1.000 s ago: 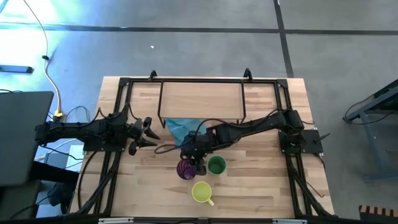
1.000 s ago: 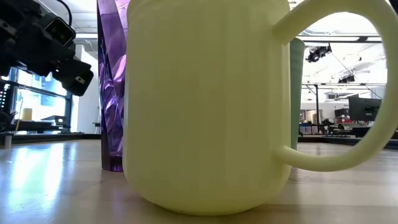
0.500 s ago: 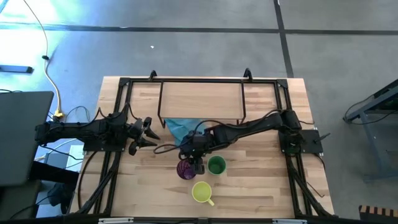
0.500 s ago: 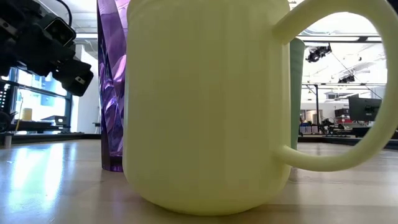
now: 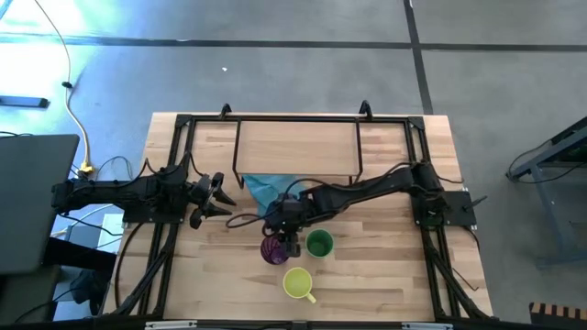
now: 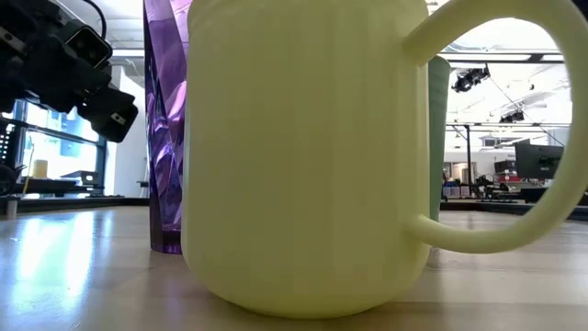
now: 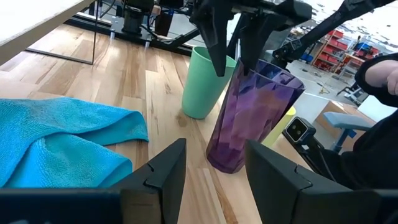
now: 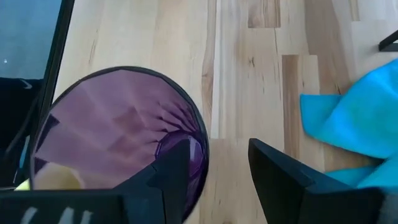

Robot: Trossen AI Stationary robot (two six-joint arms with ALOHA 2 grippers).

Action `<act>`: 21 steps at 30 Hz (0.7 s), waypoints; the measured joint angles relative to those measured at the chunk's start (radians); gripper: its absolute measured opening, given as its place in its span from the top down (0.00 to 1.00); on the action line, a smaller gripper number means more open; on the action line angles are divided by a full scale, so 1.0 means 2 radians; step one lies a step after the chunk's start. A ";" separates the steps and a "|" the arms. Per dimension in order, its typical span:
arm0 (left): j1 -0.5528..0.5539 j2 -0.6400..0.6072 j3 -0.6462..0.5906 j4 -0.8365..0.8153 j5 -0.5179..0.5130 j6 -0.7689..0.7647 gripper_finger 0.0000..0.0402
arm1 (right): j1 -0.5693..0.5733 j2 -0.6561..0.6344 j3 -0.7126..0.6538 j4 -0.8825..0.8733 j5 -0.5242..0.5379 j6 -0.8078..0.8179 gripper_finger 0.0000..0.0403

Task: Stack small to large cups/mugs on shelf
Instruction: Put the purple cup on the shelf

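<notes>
The purple tumbler stands upright on the table, with the green cup to its right and the yellow-green mug nearer the near edge. My right gripper hangs open over the tumbler's right rim, pointing down. In the right wrist view one finger is inside the tumbler and the other outside; I see no touch. My left gripper waits open at table left, facing the tumbler and green cup. The shelf stands at the far edge.
A light blue cloth lies crumpled between the shelf and the cups, just beyond my right gripper. Black rails run along the table's left and right sides. The mug fills the low view, hiding most of the tumbler and green cup.
My right gripper has edged slightly toward the table's left, over the tumbler's rim. The cups have stayed where they were.
</notes>
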State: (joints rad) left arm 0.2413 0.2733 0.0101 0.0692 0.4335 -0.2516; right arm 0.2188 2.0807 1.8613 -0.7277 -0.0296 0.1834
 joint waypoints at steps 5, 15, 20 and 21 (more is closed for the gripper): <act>0.000 0.000 0.000 0.000 0.000 -0.003 0.63 | 0.000 0.005 0.000 0.003 -0.001 0.000 0.61; 0.000 0.000 0.000 0.000 0.000 -0.004 0.63 | 0.000 0.005 0.000 0.007 -0.002 -0.002 0.62; 0.000 0.000 0.000 0.000 0.000 -0.004 0.63 | 0.000 0.005 0.000 0.007 -0.002 -0.003 0.72; 0.000 0.000 0.000 0.000 0.000 -0.004 0.63 | 0.000 0.005 0.000 0.007 -0.002 -0.004 0.75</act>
State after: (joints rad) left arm 0.2417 0.2733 0.0101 0.0693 0.4332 -0.2588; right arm 0.2188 2.0907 1.8610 -0.7143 -0.0338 0.1761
